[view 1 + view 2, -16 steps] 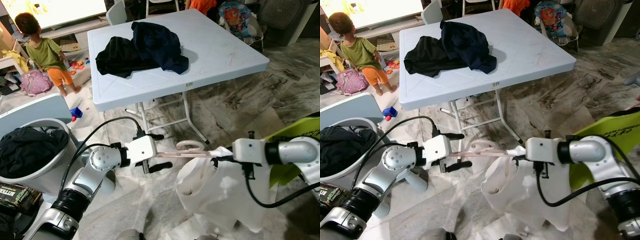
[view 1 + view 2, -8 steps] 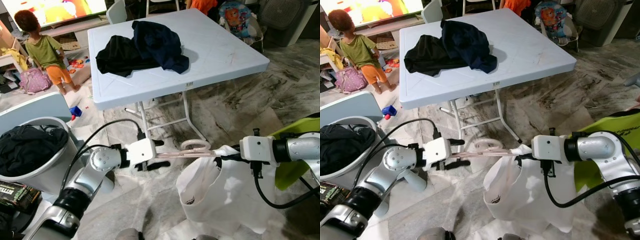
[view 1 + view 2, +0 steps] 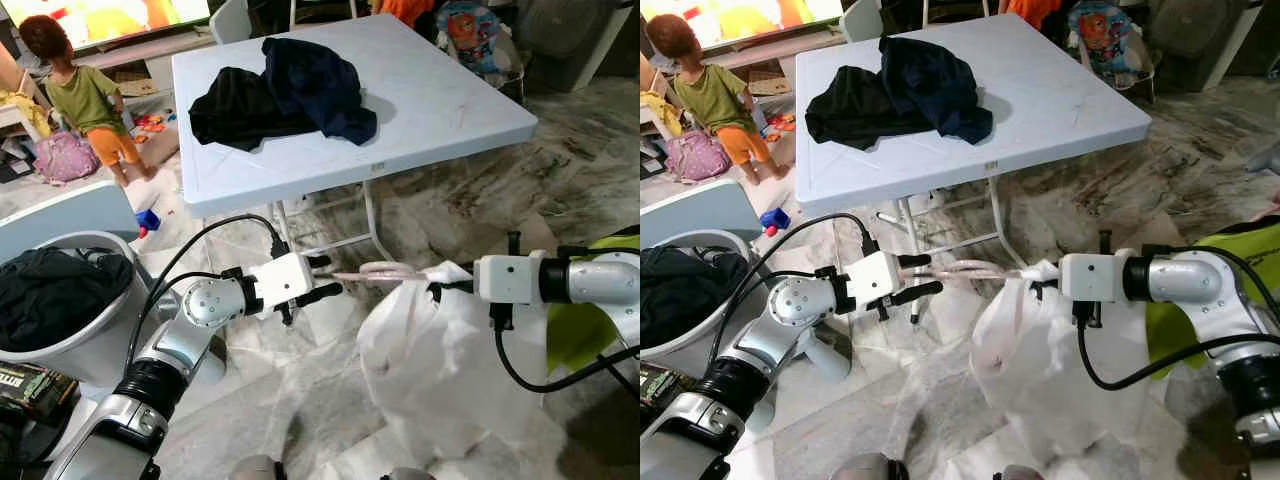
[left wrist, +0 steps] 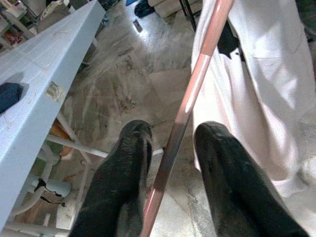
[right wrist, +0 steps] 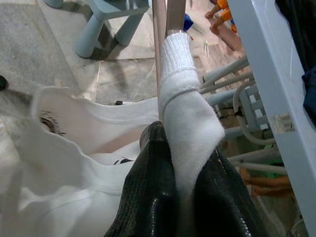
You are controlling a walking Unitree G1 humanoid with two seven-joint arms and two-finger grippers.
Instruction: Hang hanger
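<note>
A pink hanger is held level above the floor between my two grippers. A white shirt hangs from its right end and bunches down to the floor. My right gripper is shut on the shirt's ribbed collar, pinching it against the hanger. My left gripper is at the hanger's left end. Its two fingers stand slightly apart, with the pink bar running between them and a gap beside one finger.
A white folding table with dark clothes piled on it stands just ahead. A basket of dark laundry and a pale blue chair are at my left. A small person stands at the far left. A green object is at the right.
Both grippers have lifted the hanger and shirt a little. The left gripper's fingers have drawn closer together around the bar. The shirt hangs more bunched.
</note>
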